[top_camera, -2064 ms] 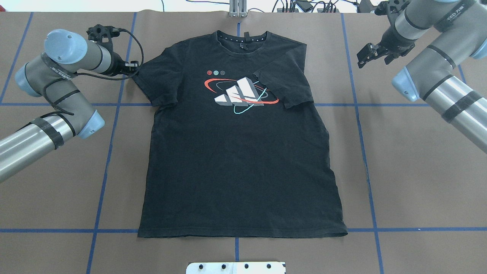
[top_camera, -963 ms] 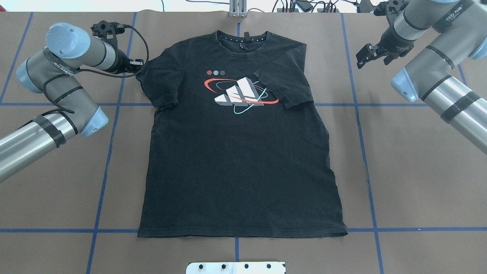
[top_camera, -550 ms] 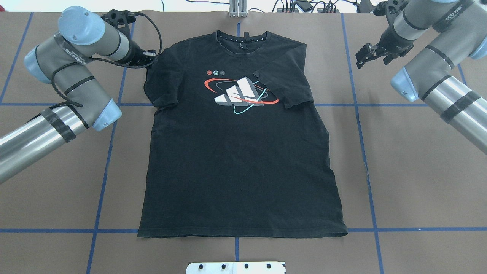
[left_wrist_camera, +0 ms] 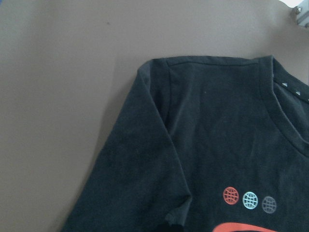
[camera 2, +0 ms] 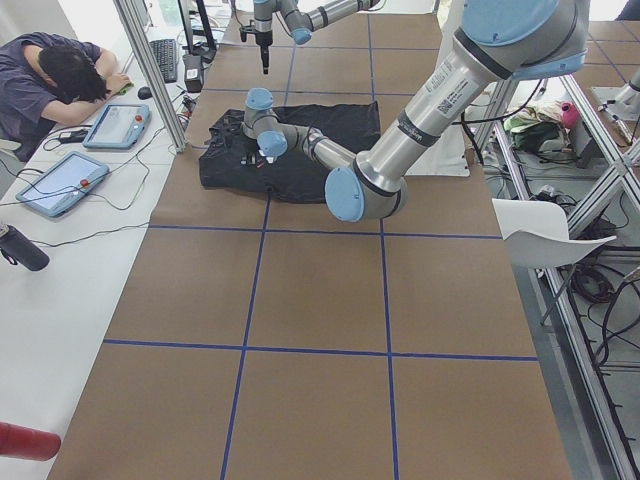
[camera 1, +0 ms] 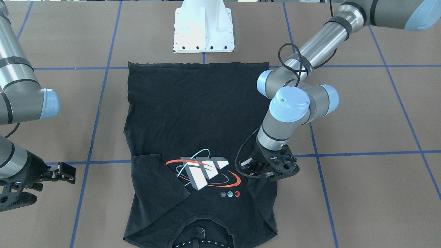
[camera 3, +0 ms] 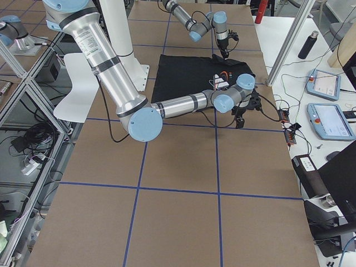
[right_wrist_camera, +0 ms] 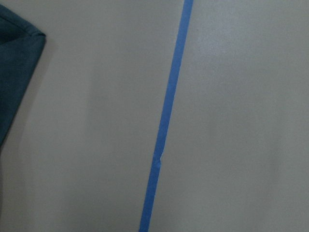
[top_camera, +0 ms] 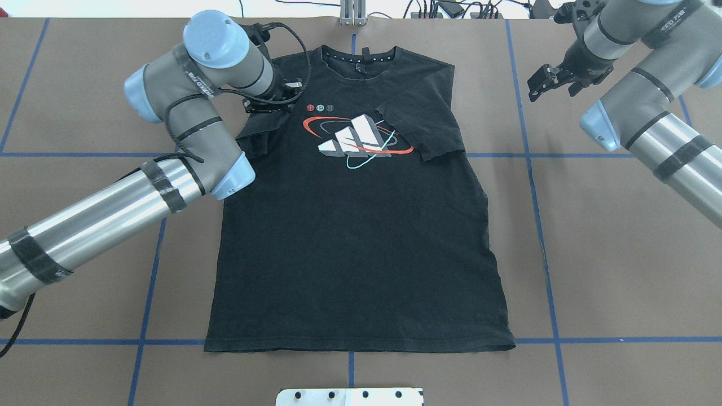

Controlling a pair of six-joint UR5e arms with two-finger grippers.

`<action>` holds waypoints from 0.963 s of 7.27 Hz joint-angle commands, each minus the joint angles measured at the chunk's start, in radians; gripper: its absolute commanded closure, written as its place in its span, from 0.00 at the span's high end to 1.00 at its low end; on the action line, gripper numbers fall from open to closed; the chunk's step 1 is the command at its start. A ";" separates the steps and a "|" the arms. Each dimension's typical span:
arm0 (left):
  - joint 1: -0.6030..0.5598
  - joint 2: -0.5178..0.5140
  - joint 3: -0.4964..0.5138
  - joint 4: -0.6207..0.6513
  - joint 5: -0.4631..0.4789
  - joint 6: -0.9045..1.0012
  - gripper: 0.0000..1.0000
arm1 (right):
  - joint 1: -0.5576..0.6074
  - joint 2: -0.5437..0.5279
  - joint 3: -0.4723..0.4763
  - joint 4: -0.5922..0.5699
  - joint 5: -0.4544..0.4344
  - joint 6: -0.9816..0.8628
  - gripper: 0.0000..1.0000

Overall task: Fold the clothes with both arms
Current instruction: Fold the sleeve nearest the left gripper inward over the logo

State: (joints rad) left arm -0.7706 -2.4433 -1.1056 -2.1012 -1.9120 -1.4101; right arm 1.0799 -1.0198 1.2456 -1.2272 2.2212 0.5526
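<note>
There is one black T-shirt. It lies flat on the brown table, in the middle of the overhead view, with its neck at the top and its hem near the bottom. Its one logo, white, red and cyan, faces up. It has two sleeves. The sleeve on the right of the view is folded in and covers a corner of the logo. The sleeve on the left is pulled in over the shirt's chest and bunched up.

There are two arms and two grippers. The left arm comes in from the lower left of the overhead view, bends at its elbow and reaches across the shirt's edge. The left gripper points down just to the left of the logo, and its fingers are clamped on the bunched sleeve.

The right arm sits in the upper right corner, off the shirt. The right gripper hangs over bare table, well apart from the shirt, with its fingers wide apart and nothing between them.

One white base stands at the top of the front view, just beyond the shirt's hem. Blue tape lines cross the table.
</note>
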 commanded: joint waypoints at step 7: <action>-0.005 -0.034 -0.015 0.007 0.005 0.138 1.00 | -0.021 0.027 0.011 0.000 0.003 0.079 1.00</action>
State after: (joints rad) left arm -0.7651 -2.5056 -1.0651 -2.1028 -1.9028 -1.3566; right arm 1.0700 -1.0079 1.2509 -1.2272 2.2219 0.5855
